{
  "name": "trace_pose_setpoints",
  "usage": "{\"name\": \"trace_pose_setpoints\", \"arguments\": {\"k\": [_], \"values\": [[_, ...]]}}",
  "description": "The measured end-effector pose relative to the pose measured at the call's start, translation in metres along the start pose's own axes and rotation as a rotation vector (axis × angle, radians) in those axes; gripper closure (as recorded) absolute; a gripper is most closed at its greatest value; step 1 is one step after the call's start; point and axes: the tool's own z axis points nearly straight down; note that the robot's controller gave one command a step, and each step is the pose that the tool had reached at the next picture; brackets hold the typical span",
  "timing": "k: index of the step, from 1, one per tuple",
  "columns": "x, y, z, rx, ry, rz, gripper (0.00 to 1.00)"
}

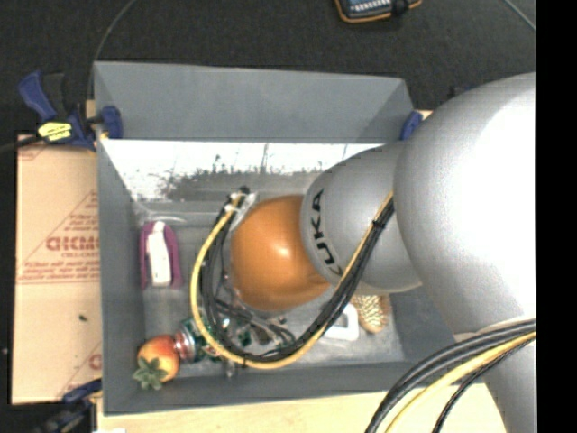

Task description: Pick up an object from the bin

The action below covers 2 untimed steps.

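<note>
Near the bin's [119, 269] middle, the hand [219, 334] sits low under its orange cover [275, 253], not far from a red-orange toy fruit [155, 359] with green leaves; whether it is spread or pinching cannot be told.

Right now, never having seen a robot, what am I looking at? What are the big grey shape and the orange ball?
The one camera looks down on a grey metal bin. The big grey shape coming from the right is a robot arm, bent down into the bin. The orange ball is a cover on its wrist, with cables round it. On the bin's floor lie a pink and white thing at the left, a red toy fruit in the near left corner and a tan thing half under the arm. Whether anything is held I cannot tell.
</note>
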Motion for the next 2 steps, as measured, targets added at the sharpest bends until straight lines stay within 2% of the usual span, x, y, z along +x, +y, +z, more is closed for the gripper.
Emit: {"name": "trace_pose_setpoints", "arguments": {"k": [2], "values": [[0.001,0.000,-0.042,0.000,0.005,0.004,1.00]]}}
